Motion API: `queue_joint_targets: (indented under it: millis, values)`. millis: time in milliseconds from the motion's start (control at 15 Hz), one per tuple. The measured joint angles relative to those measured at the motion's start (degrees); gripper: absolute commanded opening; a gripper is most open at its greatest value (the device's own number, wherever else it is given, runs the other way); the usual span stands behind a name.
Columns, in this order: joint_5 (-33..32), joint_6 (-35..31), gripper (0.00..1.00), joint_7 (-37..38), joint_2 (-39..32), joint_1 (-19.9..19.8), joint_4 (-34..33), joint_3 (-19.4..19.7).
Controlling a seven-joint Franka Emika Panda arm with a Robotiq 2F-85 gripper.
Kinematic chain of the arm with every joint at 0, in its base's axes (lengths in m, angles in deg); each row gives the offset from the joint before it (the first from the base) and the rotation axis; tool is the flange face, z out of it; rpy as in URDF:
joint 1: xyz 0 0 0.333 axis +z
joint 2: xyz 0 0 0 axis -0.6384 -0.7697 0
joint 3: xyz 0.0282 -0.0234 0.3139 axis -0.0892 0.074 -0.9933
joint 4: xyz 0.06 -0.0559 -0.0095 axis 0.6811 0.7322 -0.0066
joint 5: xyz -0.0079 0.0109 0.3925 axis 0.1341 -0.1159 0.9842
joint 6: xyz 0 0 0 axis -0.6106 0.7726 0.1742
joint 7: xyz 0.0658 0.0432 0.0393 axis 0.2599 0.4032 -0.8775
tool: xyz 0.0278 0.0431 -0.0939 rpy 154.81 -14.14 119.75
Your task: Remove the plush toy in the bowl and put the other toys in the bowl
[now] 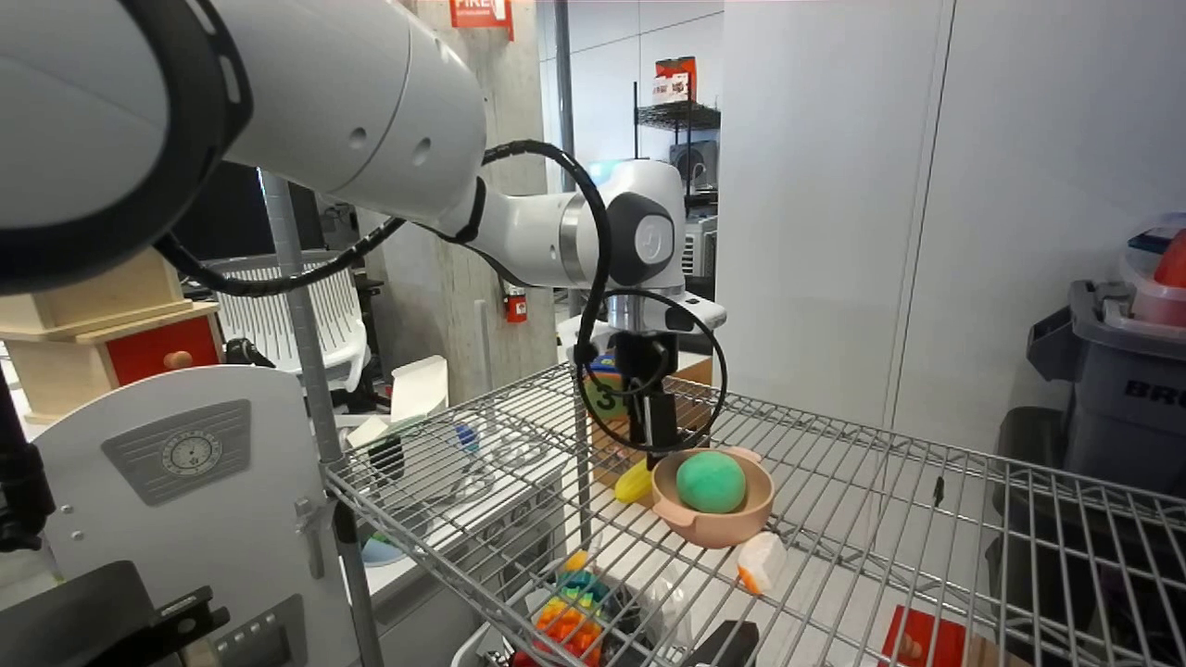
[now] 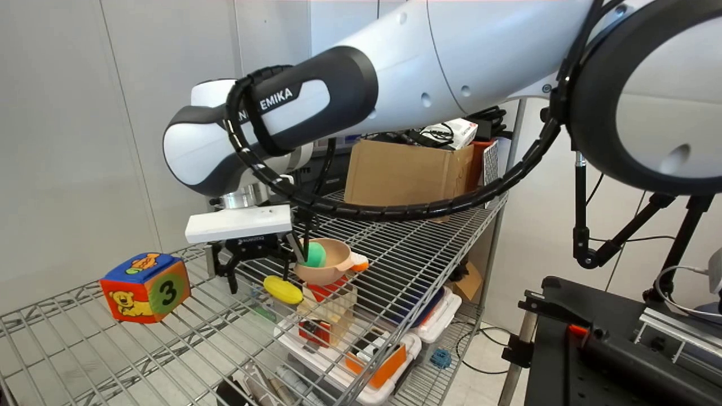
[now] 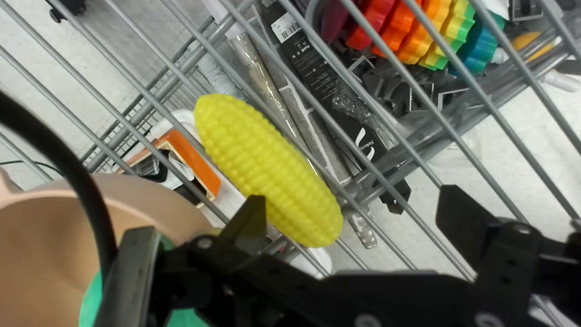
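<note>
The bowl (image 1: 715,532) stands upright on the wire shelf; it also shows in an exterior view (image 2: 338,262) and in the wrist view (image 3: 159,195). The green ball (image 1: 711,482) lies inside it. The plush toy (image 1: 763,559), pale with an orange end, lies on the shelf against or beside the bowl, also in an exterior view (image 2: 359,261). The yellow corn-like toy (image 3: 268,170) lies on the shelf beside the bowl, also in both exterior views (image 1: 634,483) (image 2: 283,290). My gripper (image 3: 352,211) is open and empty above the shelf. One finger overlaps the corn's edge; contact is unclear.
A blue, red and yellow number cube (image 2: 146,287) sits on the shelf on the gripper's far side from the bowl. A cardboard box (image 2: 403,175) stands at one end of the shelf. The shelf's bars (image 1: 834,556) have gaps with bins below. A black cable hangs by the gripper.
</note>
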Motion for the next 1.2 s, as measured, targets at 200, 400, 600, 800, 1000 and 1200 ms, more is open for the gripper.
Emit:
queue_joint_targets:
  millis: [200,400,600,800,1000,1200]
  values:
    - [-0.78,2.67,1.00,1.41,-0.01,0.38,0.09,1.04]
    - [-1.46,7.03,1.00,4.18,-0.03,0.46,0.32,2.57]
    - [-1.56,8.72,0.66,5.47,0.10,0.76,0.30,2.60]
    - [-2.88,10.66,0.43,5.48,0.45,1.01,0.15,2.97]
    - [-3.47,12.58,0.19,5.47,0.41,1.14,-0.42,3.34]
    - [-3.66,12.62,0.09,5.48,0.37,1.48,-0.42,3.36]
